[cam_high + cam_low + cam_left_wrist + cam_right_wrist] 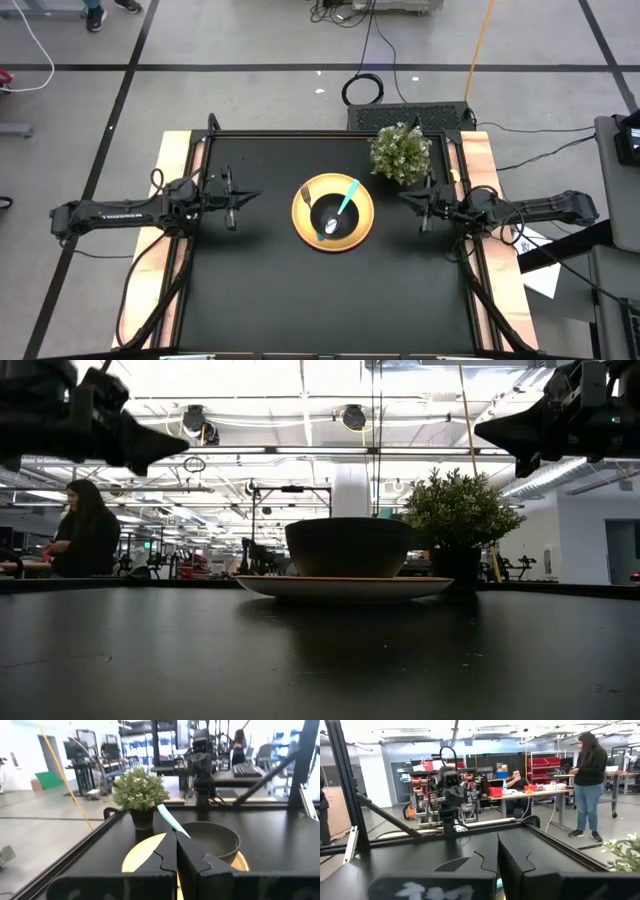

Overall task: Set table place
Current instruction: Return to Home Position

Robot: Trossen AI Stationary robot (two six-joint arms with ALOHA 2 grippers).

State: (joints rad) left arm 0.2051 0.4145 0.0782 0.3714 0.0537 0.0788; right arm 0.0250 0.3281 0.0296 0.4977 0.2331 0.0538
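Note:
A round yellow plate [333, 213] lies on the black table [260, 290] at its middle. A black bowl [334, 217] stands on the plate; it also shows in the low view [349, 546]. A teal-handled spoon [342, 206] leans in the bowl, its handle over the rim. A fork [307, 197] lies on the plate's left part. My left gripper [254, 197] hovers left of the plate, shut and empty. My right gripper [404, 197] hovers right of the plate, shut and empty.
A bushy green potted plant [401, 152] stands at the table's far right, close to my right gripper. Light wooden strips [170, 160] run along the table's left and right sides. People stand in the room beyond the table [588, 780].

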